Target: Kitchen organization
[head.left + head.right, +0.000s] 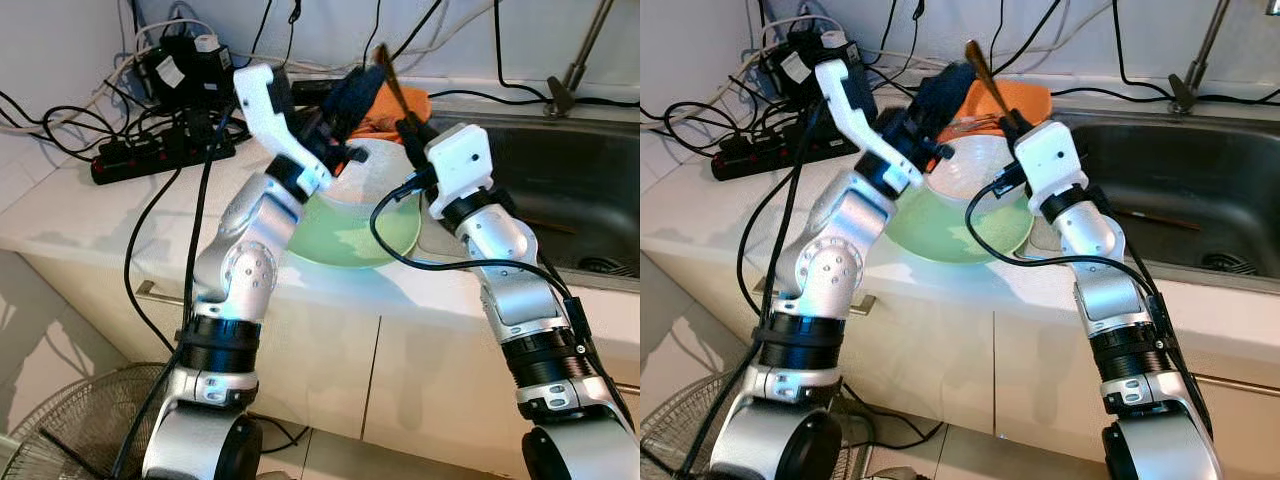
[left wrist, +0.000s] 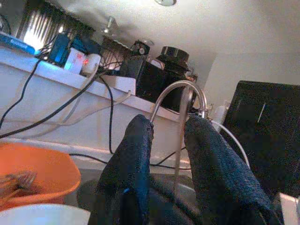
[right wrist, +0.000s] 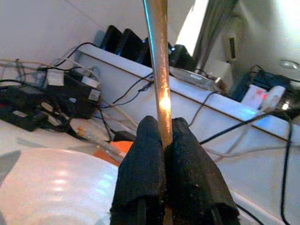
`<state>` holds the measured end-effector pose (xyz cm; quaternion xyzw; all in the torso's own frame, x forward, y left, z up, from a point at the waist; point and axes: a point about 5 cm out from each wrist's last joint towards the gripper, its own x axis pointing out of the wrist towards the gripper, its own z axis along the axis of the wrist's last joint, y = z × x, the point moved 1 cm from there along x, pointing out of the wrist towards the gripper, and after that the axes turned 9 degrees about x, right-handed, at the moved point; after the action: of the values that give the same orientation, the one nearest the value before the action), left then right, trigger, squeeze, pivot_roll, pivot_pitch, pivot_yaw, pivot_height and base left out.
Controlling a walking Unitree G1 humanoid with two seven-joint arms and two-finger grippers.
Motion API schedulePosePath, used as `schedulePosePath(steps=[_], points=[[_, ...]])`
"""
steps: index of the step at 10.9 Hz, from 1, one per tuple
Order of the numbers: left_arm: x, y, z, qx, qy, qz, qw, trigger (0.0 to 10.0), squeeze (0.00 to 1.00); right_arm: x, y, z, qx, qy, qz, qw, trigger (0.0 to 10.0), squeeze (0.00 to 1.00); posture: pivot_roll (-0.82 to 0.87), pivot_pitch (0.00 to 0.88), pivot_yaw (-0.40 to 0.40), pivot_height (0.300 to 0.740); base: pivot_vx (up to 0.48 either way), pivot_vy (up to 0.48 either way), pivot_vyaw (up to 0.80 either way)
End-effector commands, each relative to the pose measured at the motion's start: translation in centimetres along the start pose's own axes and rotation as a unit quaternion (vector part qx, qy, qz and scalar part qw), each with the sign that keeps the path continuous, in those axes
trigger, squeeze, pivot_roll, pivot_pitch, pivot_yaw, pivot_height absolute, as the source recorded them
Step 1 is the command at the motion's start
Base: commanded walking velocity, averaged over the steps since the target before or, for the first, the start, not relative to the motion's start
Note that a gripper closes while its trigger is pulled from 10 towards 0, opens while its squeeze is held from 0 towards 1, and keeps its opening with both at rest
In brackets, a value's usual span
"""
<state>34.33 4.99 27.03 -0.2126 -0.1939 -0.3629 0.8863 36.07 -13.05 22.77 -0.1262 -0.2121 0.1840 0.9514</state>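
A white bowl [image 1: 372,178] sits on a pale green plate [image 1: 345,238] on the counter beside the sink. Behind them is an orange bowl [image 1: 1028,98] holding some metal utensils [image 1: 965,126]. My right gripper [image 1: 408,125] hovers over the white bowl's far rim, shut on a thin brown wooden stick [image 3: 157,56] that points up and back. My left gripper [image 1: 352,92] hangs above the white and orange bowls; in the left wrist view its fingers [image 2: 133,159] stand apart with the brown stick seen between them.
A steel sink [image 1: 575,175] with a faucet [image 1: 578,55] lies to the right, with a brown stick [image 1: 1150,218] inside it. A black power strip [image 1: 150,152] and tangled cables fill the counter's back left. A floor fan [image 1: 60,445] stands below.
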Motion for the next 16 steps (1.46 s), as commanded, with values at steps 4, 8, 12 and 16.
schedulePosePath(steps=[4, 8, 12, 16], points=[[-1.5, 2.0, -0.6, 0.051, 0.027, 0.051, 0.997, 10.0, 0.00, 0.4, -4.9, 1.0, 0.005, -0.011, -0.115, 0.993, 0.0, 0.00, 0.05, 0.000, 0.099, 0.740, 0.000, 0.000, 0.00], [-4.9, 6.1, -0.7, 0.182, 0.087, 0.148, 0.968, 10.0, 0.00, -0.3, -7.5, -1.1, 0.050, 0.027, -0.212, 0.976, 4.5, 0.00, 0.07, 0.000, 0.094, 0.740, 0.000, 0.000, 0.00], [-9.2, 8.6, -2.0, 0.193, 0.119, 0.211, 0.951, 10.0, 0.00, -1.1, -7.9, -3.0, 0.060, 0.057, -0.246, 0.966, 10.0, 0.00, 0.07, 0.000, 0.093, 0.740, 0.000, 0.000, 0.00], [-11.9, 8.7, -3.3, 0.180, 0.207, 0.165, 0.947, 10.0, 0.00, -2.3, -7.9, -5.5, 0.064, 0.102, -0.274, 0.954, 10.0, 0.00, 0.09, 0.000, 0.093, 0.740, 0.000, 0.000, 0.00]])
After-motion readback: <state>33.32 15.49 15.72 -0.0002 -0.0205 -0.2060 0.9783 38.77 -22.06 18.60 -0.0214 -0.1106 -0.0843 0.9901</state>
